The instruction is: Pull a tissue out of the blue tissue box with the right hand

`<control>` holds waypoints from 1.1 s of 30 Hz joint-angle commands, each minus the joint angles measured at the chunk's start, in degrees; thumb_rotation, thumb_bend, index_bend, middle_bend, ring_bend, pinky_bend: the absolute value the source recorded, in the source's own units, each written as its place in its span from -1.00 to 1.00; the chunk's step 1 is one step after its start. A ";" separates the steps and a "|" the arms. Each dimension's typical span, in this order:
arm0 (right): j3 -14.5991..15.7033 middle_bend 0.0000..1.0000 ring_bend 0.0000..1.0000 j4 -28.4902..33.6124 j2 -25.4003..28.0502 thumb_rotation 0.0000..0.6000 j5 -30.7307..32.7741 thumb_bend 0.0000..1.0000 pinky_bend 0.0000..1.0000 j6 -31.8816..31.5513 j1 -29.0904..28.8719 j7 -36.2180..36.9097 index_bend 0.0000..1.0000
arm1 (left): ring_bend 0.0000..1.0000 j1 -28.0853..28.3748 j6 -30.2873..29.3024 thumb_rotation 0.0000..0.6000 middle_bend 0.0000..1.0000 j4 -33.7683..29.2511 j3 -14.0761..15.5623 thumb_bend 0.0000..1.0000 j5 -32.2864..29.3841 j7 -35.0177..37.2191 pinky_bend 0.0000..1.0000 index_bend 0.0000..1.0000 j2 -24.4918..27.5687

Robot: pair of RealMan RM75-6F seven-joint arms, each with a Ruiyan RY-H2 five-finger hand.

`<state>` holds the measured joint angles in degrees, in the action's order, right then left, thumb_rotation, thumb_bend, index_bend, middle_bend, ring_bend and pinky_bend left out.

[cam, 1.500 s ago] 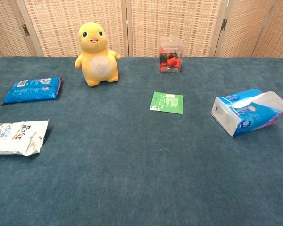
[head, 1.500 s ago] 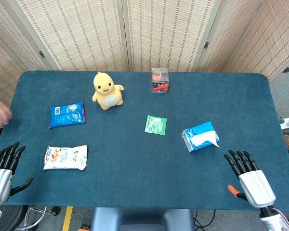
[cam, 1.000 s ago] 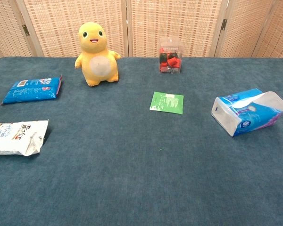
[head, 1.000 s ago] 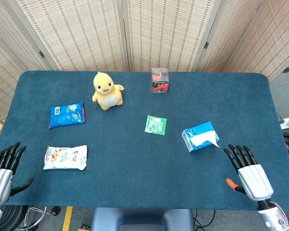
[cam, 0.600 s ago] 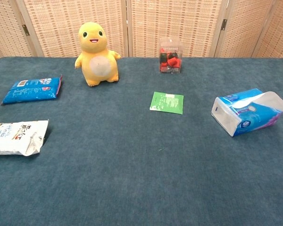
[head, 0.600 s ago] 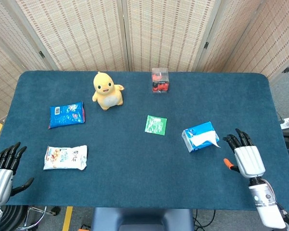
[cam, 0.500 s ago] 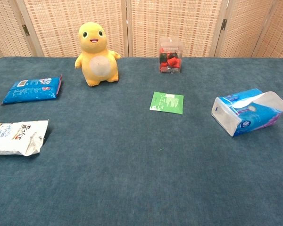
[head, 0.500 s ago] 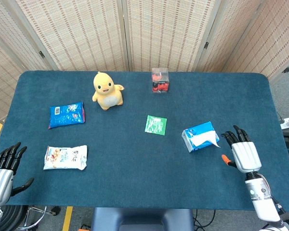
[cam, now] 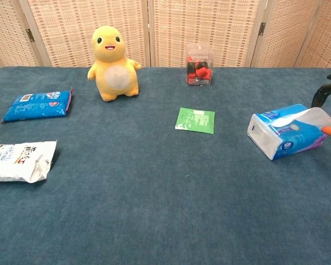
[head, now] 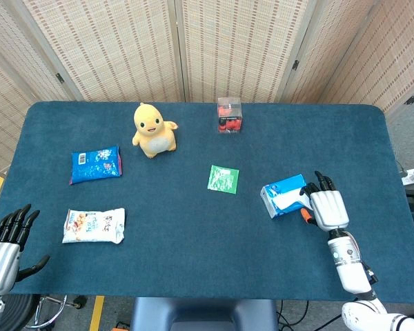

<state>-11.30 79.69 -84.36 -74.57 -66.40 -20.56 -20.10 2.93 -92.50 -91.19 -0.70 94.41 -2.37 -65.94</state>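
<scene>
Lying on its side toward the right of the blue-covered table (head: 193, 227), the blue tissue box (head: 281, 194) has a white tissue (cam: 315, 117) projecting from its opening toward the table's right edge. In the head view the right hand (head: 326, 205) sits directly over that projecting tissue, palm down, its dark fingers (head: 319, 183) reaching toward the box's right end; whether they touch or have hold of the tissue cannot be told, since the hand covers it. The chest view shows only dark fingertips (cam: 323, 93) and an orange thumb tip at the frame's right edge, above and beside the tissue, with the tissue lying loose between them. The left hand (head: 3, 248) is held above the near-left corner of the table, fingers extended and apart, thumb out to the side, holding nothing. Other objects are well apart from the box: a green sachet (head: 223, 178) lies flat near the table's centre, to the left of the box; a clear case with red contents (head: 229, 115) stands at the far edge; a yellow plush toy (head: 152, 130) stands upright to the left of the case; a blue snack packet (head: 95, 164) and a white snack packet (head: 93, 225) lie flat on the left side, the white one nearer the robot.
</scene>
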 commanded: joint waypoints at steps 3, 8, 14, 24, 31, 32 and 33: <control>0.37 -0.05 -0.78 -2.20 -1.62 1.00 -0.76 -0.19 -0.64 -1.94 -0.34 0.21 0.20 | -1.00 0.02 -0.21 1.00 -1.00 0.17 0.06 -0.51 0.38 0.14 -0.72 -1.00 -0.12; 0.54 0.01 -0.74 -2.43 -1.66 1.00 -0.87 -0.10 -0.64 -3.03 -0.33 0.73 0.28 | -1.00 -0.01 -0.38 1.00 -1.00 0.23 0.10 -0.51 0.53 0.18 -0.72 -1.00 -0.20; 0.56 0.03 -0.72 3.12 1.99 1.00 -4.10 -0.09 -0.62 -6.81 0.56 4.54 0.29 | -1.00 -0.02 -0.42 1.00 -1.00 0.24 0.03 -0.51 0.41 0.37 -0.72 -1.00 -0.15; 4.37 0.04 -0.71 23.69 16.13 1.00 -22.55 -0.11 -0.61 -25.09 8.07 12.65 0.29 | -1.00 -0.07 -0.56 1.00 -1.00 0.22 0.03 -0.51 0.46 0.08 -0.72 -1.00 -0.23; 10.68 0.02 -0.71 21.62 17.76 1.00 -30.38 -0.13 -0.61 -31.13 13.84 13.28 0.29 | -1.00 -0.13 -0.73 1.00 -1.00 0.14 0.15 -0.51 0.78 -0.32 -0.72 -1.00 -0.25; 11.15 0.02 -0.71 20.60 17.47 1.00 -30.16 -0.13 -0.61 -30.90 14.19 13.61 0.29 | -1.00 -0.15 -0.73 1.00 -1.00 0.12 0.19 -0.51 0.84 -0.42 -0.72 -1.00 -0.27; 11.44 0.02 -0.71 19.81 17.18 1.00 -29.88 -0.13 -0.61 -30.56 14.37 13.90 0.29 | -1.00 -0.15 -0.72 1.00 -1.00 0.11 0.21 -0.51 0.87 -0.51 -0.72 -1.00 -0.29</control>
<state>-0.69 100.87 -67.19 -104.42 -97.02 -6.99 -6.97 2.78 -93.23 -91.07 -0.50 95.26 -2.84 -66.22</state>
